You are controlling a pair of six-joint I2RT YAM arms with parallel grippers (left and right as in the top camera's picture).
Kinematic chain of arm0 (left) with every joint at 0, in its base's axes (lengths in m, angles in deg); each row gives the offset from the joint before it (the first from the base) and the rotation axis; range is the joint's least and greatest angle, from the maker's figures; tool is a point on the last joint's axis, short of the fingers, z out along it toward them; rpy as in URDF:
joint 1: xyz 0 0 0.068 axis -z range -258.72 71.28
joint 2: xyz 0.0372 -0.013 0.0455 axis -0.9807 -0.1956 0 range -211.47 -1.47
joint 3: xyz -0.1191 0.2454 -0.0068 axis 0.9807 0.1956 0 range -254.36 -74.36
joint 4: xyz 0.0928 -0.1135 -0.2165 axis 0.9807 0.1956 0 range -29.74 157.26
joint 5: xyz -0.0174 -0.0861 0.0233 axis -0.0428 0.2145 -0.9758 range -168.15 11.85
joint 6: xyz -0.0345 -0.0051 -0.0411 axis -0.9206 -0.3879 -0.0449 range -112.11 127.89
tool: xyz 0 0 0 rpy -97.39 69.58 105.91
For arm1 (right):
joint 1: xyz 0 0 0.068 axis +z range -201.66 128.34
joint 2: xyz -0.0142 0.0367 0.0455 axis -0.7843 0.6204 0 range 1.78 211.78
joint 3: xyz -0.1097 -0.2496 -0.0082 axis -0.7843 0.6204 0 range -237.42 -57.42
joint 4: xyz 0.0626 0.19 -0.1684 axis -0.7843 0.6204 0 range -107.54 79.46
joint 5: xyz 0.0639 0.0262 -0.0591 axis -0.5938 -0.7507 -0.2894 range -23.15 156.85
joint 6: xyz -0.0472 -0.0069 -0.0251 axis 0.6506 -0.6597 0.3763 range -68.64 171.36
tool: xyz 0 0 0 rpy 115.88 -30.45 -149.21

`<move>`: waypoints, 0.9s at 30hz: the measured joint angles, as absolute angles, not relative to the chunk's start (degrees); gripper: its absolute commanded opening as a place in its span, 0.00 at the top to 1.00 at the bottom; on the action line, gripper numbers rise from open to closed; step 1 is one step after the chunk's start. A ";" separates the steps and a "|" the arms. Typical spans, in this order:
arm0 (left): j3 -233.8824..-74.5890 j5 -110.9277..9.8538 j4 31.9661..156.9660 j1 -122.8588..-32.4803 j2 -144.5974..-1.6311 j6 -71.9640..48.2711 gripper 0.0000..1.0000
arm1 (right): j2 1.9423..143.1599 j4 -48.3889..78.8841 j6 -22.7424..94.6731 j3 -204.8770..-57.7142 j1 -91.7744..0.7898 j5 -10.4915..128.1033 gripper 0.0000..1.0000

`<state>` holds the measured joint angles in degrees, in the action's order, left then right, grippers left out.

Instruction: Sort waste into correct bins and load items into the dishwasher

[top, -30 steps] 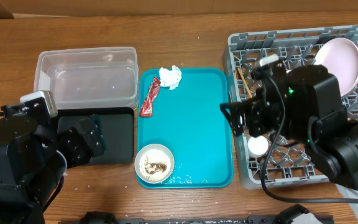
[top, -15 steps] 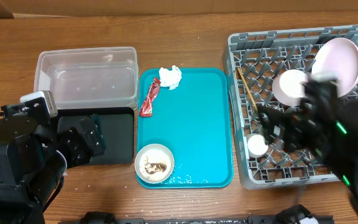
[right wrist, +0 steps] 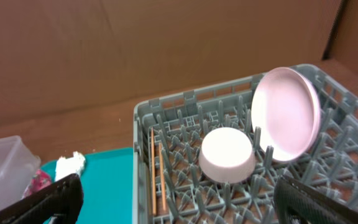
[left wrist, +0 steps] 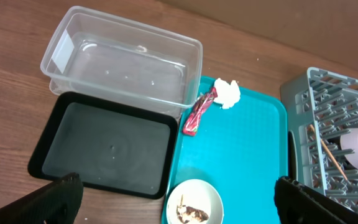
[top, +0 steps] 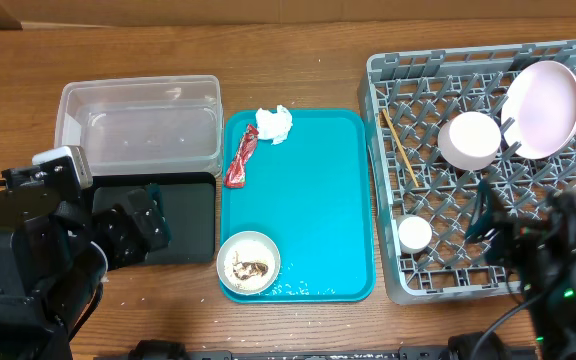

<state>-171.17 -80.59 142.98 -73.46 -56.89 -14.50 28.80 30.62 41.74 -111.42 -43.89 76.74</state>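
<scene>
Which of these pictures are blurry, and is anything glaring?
Overhead: the right arm at the lower right is blurred, while everything else is sharp. Left wrist: crisp, with a pale sheen on the clear tub and the black tray. Right wrist: slightly soft all over, with no strong glare.

Right gripper point(top: 485, 215) now over dish rack point(top: 408, 70)

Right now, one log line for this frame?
rack: plate, pink bowl, chopsticks; teal tray: wrapper, napkin, food bowl; left end effector: open; right end effector: open
</scene>
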 measured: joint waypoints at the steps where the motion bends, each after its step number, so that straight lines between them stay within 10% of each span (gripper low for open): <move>1: -171.17 -80.59 143.00 -73.46 -56.89 -14.50 0.00 | 26.53 29.01 41.98 -108.23 -44.06 76.24 0.00; 27: -171.17 -80.59 143.00 -73.46 -56.89 -14.50 0.00 | 2.51 -15.17 45.17 -59.11 -46.81 67.25 0.00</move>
<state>-171.17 -80.59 143.00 -73.46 -56.89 -14.50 2.51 -15.17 45.17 -59.11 -46.81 67.25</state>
